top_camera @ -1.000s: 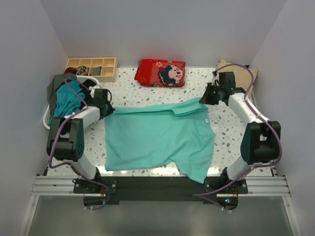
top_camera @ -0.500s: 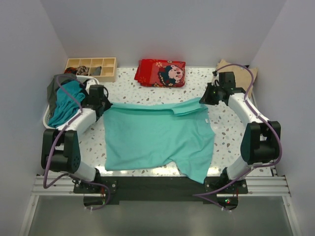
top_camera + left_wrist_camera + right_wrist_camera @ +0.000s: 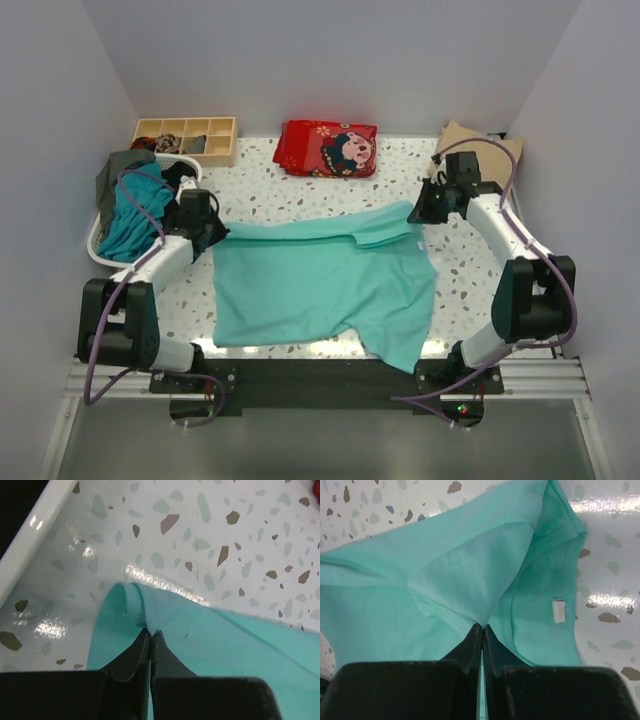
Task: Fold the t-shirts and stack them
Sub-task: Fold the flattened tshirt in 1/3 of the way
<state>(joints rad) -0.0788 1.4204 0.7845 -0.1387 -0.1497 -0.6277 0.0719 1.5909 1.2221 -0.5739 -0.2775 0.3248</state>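
Note:
A light turquoise-mint t-shirt (image 3: 320,285) lies spread on the speckled table, its near right part hanging over the front edge. My left gripper (image 3: 213,232) is shut on its far left corner (image 3: 145,625). My right gripper (image 3: 417,212) is shut on its far right part by the sleeve (image 3: 480,605), beside the neck with the white label (image 3: 558,611). The far edge is pulled in a line between the two grippers. A beige t-shirt (image 3: 478,148) lies folded at the far right corner. Darker teal and grey-green tees (image 3: 130,200) are heaped in a white basket at the left.
A wooden compartment tray (image 3: 186,138) stands at the far left. A red folded cloth with a cartoon print (image 3: 327,148) lies at the far middle. The white basket rim (image 3: 30,540) is close to my left gripper.
Both grippers have drawn the shirt's far edge toward the near side, and the left one has lifted it slightly. The left arm has swung its elbow outward to the left.

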